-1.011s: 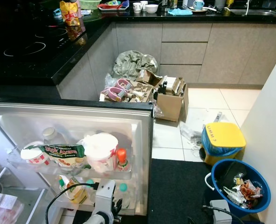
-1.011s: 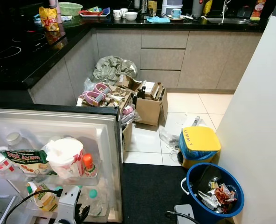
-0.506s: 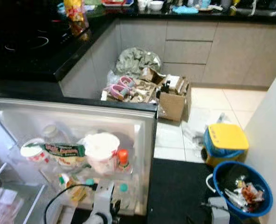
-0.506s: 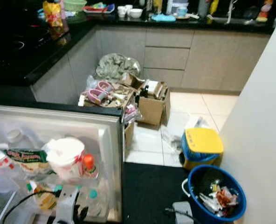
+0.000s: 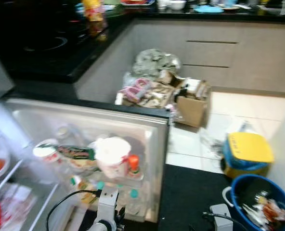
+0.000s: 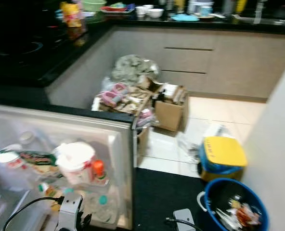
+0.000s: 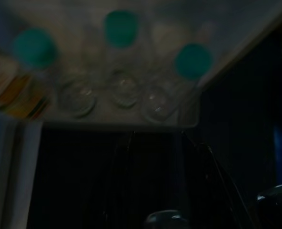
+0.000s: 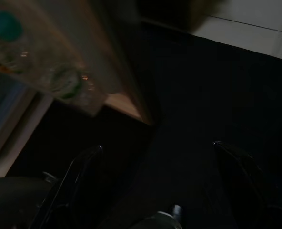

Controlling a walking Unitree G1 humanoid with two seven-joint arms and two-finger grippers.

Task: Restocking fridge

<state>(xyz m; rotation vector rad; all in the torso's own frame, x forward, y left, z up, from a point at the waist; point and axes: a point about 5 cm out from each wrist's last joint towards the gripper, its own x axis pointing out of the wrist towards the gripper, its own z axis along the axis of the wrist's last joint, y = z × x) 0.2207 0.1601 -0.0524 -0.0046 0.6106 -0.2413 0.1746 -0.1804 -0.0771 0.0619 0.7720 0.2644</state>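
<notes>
The fridge door (image 5: pixel 154 126) stands open in front of me, its shelves full. A white tub (image 5: pixel 112 153), a red-capped bottle (image 5: pixel 134 164) and a green-labelled packet (image 5: pixel 78 153) sit on the upper door shelf. Clear bottles with teal caps (image 7: pixel 120 27) stand in the lower shelf. My left gripper (image 5: pixel 117 215) hangs low just in front of that lower shelf, very dark in its wrist view. My right gripper (image 8: pixel 157 148) is open with nothing between its fingers, above the black mat (image 8: pixel 212 95) beside the door's outer corner.
Fridge shelves (image 5: pixel 7 202) with red items show at the far left. A blue bucket of rubbish (image 5: pixel 263 208) and a yellow-lidded bin (image 5: pixel 248 149) stand on the right. Cardboard boxes (image 5: pixel 193 103) and clutter lie against the cabinets. A black counter (image 5: pixel 51 53) runs behind the door.
The whole picture has slid to the right and blurred, so the camera has turned left; more of the fridge's inside shows. Both arms keep their places in view.
</notes>
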